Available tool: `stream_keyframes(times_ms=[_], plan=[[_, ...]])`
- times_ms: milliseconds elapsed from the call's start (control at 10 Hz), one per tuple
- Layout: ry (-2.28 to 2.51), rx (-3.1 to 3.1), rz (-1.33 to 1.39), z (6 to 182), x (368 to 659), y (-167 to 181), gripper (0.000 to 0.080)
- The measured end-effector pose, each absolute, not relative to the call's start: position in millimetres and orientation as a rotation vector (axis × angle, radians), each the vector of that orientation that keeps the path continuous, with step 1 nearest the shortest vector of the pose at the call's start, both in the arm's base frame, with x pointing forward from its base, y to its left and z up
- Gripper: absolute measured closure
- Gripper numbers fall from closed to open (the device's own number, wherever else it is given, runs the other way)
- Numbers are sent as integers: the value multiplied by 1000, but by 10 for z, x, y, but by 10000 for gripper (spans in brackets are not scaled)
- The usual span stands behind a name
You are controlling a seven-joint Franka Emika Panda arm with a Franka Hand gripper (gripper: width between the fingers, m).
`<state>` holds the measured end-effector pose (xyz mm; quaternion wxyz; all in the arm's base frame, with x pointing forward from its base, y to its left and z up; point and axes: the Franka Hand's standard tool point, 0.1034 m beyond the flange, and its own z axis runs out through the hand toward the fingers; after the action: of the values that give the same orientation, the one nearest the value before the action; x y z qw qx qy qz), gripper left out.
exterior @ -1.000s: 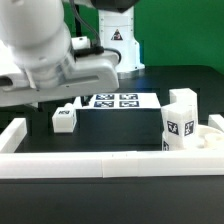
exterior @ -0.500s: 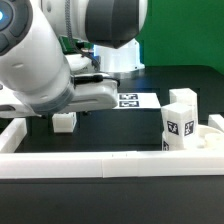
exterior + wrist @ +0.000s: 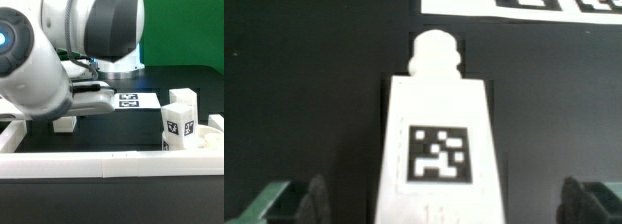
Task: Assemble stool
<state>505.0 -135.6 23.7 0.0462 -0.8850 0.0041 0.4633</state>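
A white stool leg (image 3: 438, 140) lies flat on the black table, its tag facing up and its round peg (image 3: 436, 50) pointing toward the marker board (image 3: 526, 7). My gripper (image 3: 438, 203) is open, and its dark fingers (image 3: 283, 200) stand on either side of the leg's end, apart from it. In the exterior view this leg (image 3: 65, 124) shows just under my arm at the left. At the exterior view's right the round seat (image 3: 208, 140) holds two upright legs (image 3: 179, 127), one behind the other (image 3: 183, 100).
A long white border rail (image 3: 110, 165) runs along the front, with a short side piece (image 3: 12, 133) at the exterior view's left. The marker board (image 3: 132, 100) lies behind the leg. My arm (image 3: 40, 70) fills the exterior view's upper left.
My arm has swung down and toward the camera over the lying leg and hides more of the marker board. The leg and the seat have not moved.
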Motion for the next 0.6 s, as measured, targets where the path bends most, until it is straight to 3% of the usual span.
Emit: stream_keyframes(times_ms=[600], plan=[[21, -2678, 1465, 180, 5040, -1408, 150]])
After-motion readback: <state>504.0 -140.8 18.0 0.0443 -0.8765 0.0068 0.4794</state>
